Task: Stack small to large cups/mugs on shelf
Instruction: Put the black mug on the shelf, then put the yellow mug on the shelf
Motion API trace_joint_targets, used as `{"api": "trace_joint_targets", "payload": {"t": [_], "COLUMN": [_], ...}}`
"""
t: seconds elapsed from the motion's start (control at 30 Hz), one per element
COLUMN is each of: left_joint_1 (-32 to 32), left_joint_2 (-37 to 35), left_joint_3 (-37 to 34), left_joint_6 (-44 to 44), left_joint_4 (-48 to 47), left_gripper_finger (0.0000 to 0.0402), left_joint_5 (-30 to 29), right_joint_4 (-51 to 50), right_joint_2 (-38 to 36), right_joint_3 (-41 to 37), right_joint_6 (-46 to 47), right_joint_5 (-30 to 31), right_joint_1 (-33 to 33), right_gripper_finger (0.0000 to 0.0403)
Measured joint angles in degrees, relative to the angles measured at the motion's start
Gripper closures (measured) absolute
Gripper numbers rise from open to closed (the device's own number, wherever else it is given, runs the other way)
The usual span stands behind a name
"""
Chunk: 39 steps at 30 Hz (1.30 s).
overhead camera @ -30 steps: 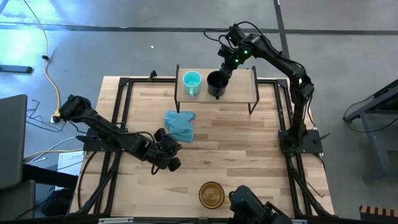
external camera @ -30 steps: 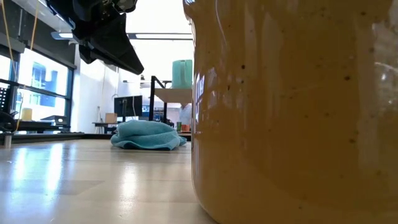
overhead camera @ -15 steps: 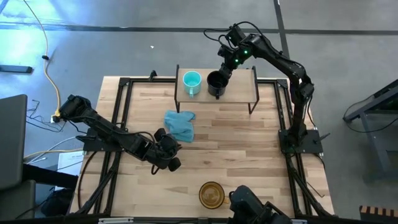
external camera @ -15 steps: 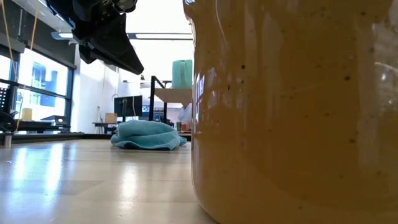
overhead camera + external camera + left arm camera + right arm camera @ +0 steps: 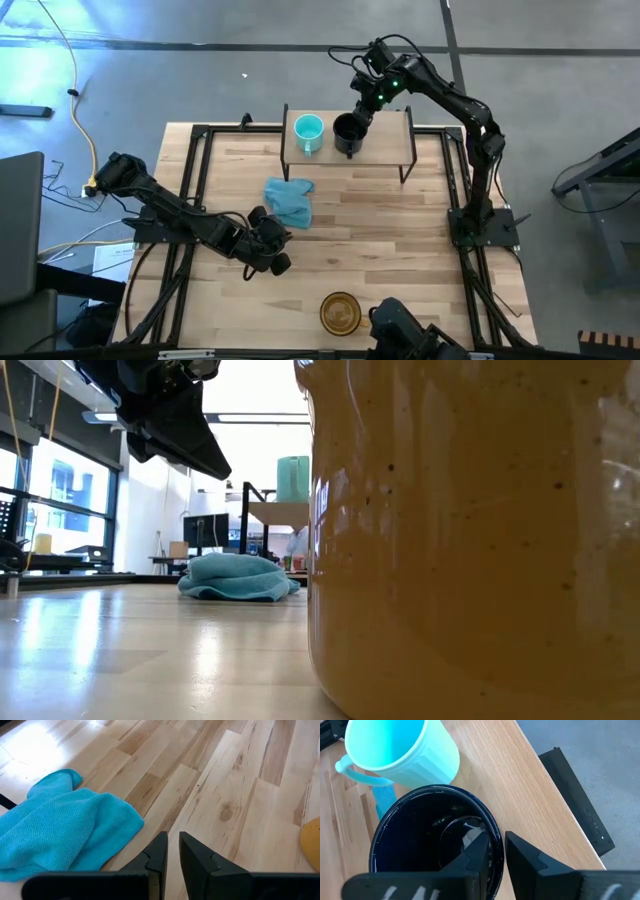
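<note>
Three mugs out here, one shelf, one cloth, two arms. On the shelf at the far edge of the desk stand two of them: the turquoise mug on the left and the black mug just beside it on the right, nearly touching. The third, the amber-brown mug, sits alone at the near edge of the desk, well apart from the others.

The right pincer is on the black mug, one finger inside the rim and one outside, clenched on the wall; only the right wrist view shows that grip plainly, along with the turquoise mug's handle pointing toward the near side of the desk. From above, the right arm simply reaches in over the shelf from the right.

The low view is almost filled by the amber-brown mug, which blocks the black mug and the right half of the shelf; past it you catch the turquoise mug up on the board.

The blue cloth lies crumpled mid-desk, left of centre. The left pincer hovers low over bare wood just near of the cloth, fingers almost together and grasping nothing.
</note>
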Motion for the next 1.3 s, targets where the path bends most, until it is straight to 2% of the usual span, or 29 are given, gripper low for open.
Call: {"api": "trace_joint_targets", "payload": {"t": [0.7,1.07,1.3], "left_joint_1": [0.0,0.0,0.0], "left_joint_2": [0.0,0.0,0.0], "left_joint_3": [0.0,0.0,0.0], "left_joint_6": [-0.5,-0.5,-0.5], "left_joint_4": [0.0,0.0,0.0], "left_gripper_finger": [0.0364,0.0364,0.0364], "left_joint_5": [0.0,0.0,0.0], "right_joint_4": [0.1,0.1,0.0], "right_joint_2": [0.0,0.0,0.0], "right_joint_3": [0.0,0.0,0.1], "right_joint_6": [-1.6,-1.0,-1.0], "right_joint_5": [-0.7,-1.0,-1.0], "right_joint_1": [0.0,0.0,0.0], "right_gripper_finger": [0.0346,0.0298,0.0288]}}
